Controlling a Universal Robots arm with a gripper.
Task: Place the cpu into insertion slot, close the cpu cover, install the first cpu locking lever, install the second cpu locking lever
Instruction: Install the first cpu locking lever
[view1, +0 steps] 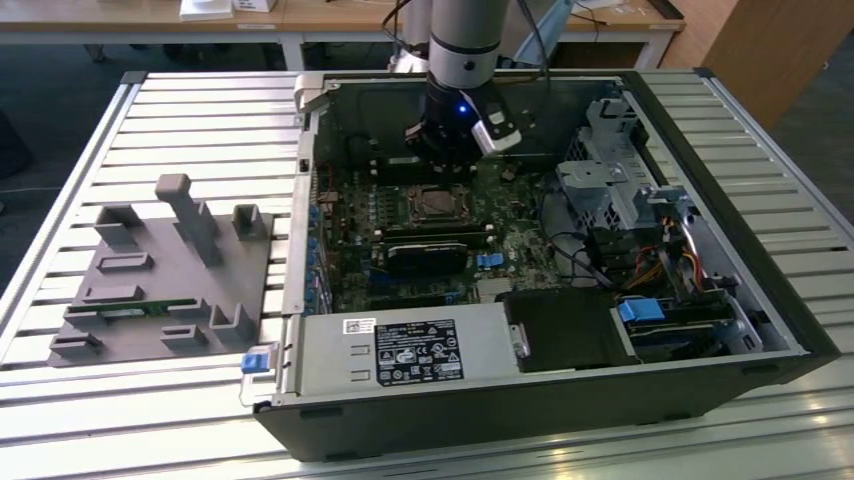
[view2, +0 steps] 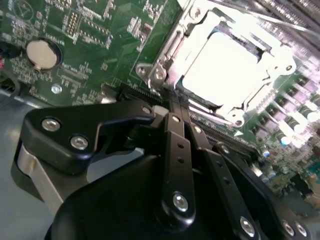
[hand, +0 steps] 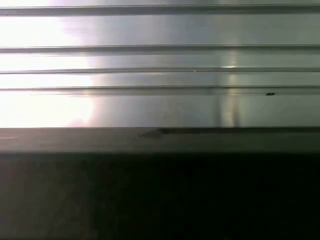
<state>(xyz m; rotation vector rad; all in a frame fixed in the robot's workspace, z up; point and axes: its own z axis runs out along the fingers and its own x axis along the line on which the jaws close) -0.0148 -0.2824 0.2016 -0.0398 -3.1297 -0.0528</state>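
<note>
The cpu sits in the insertion slot, upper centre of the exterior view, its metal top washed out white in the second wrist view. The cpu cover lies as a silvery frame around it; whether it is fully latched is hard to make out. The gripper hangs just beside the socket's edge, its black fingers pressed together, holding nothing. Green motherboard surrounds the socket inside the open computer case, which rests on a slatted metal table.
</note>
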